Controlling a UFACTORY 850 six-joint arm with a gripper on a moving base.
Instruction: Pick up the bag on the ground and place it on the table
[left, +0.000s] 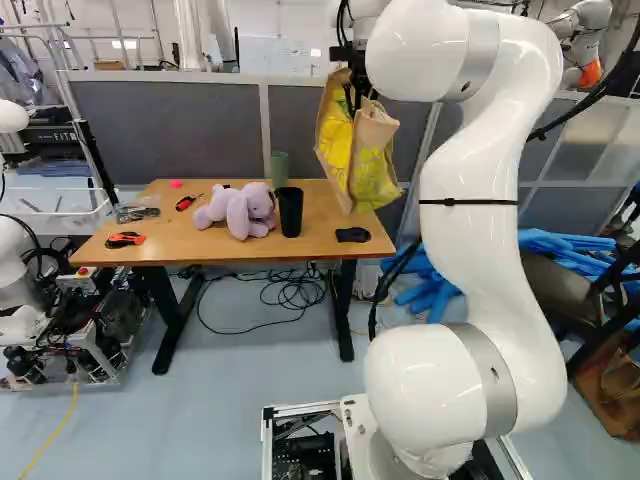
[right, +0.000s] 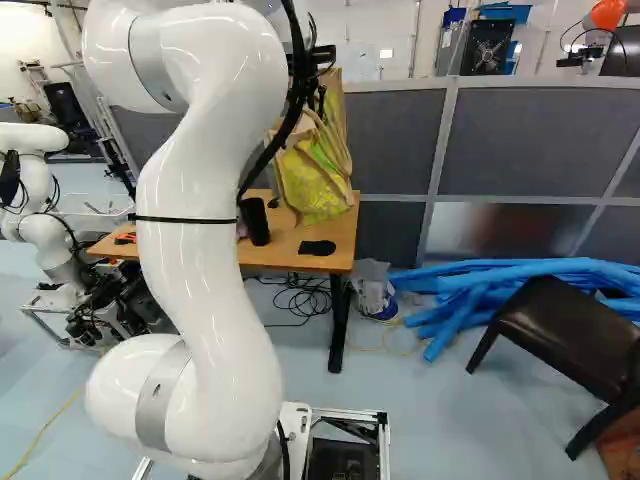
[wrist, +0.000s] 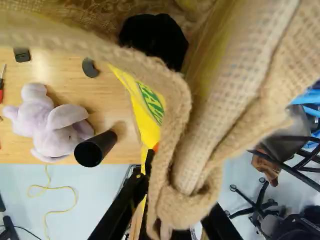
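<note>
Rising in an S-bend, the arm (left: 475, 220) holds the bag (left: 372, 175) aloft, tool (left: 357, 98) pinching it.

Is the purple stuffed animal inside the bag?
No, the purple stuffed animal lies out on the table, beside the black cup.

Left base view: set well back from the counter (left: 300, 255), facing it, tilted slightly down. Right base view: same heading, also well back from the counter, farther right. Both share the counter's right end. Wrist view: above the counter, nearest, facing down; shares plush toy (wrist: 47, 122) with left base view.
</note>
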